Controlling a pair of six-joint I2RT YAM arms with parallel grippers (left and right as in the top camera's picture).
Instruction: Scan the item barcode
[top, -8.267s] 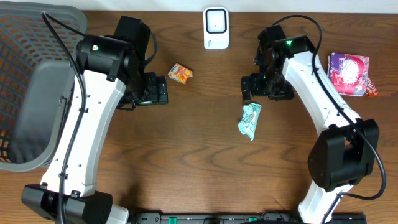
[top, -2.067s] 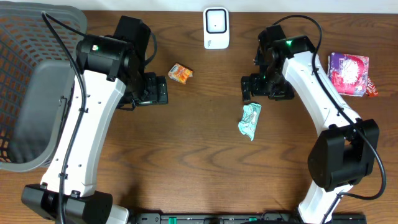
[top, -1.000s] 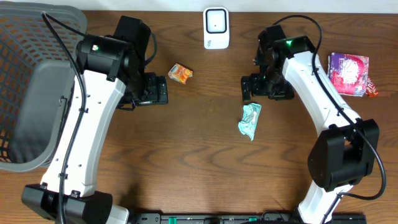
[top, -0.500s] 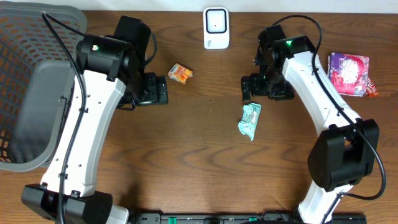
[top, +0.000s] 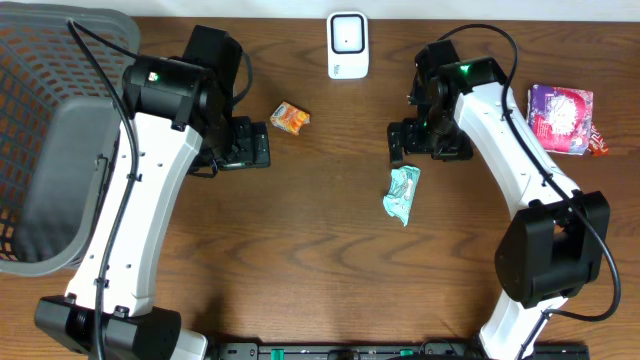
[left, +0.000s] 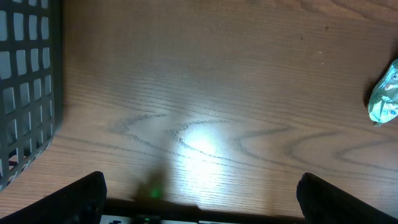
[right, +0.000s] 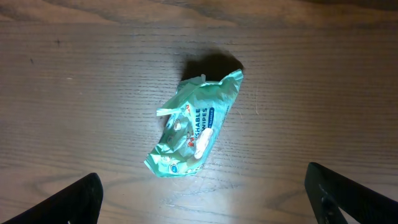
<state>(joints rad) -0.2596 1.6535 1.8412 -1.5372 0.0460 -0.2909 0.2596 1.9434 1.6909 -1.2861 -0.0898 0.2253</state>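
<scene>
**Desk:** What is the gray mesh basket (top: 40, 150) carrying?

**Photographer:** It is sitting at the edge of the table (top: 320, 280), well out beyond the left fingers (left: 74, 199). It is showing only a smooth gray inside, and I cannot tell whether anything is lying in it.

**Desk:** And how are the fingers standing?

**Photographer:** Both pairs are spreading wide, released and grasping nothing. The left fingers are hanging over bare, glaring wood and touching no object. The right fingers (right: 68, 199) are spreading just as wide above the table, also touching nothing.

**Desk:** Where is the item lying?

**Photographer:** The mint-green wipes packet (right: 193, 127) is lying crumpled and aslant on the table. In the wrist view it is sitting between the two right fingers and ahead of their tips, clear of both. From the left fingers it is lying far off to one side, only peeking in at the edge of their view.

**Desk:** And the rest?

**Photographer:** The white scanner (top: 347, 45) is standing at the far edge, between the two pairs of fingers and apart from each. An orange packet (top: 290, 118) is lying near the left fingers, untouched. A purple packet (top: 562, 118) is lying well apart from the right fingers, beyond their arm.
</scene>
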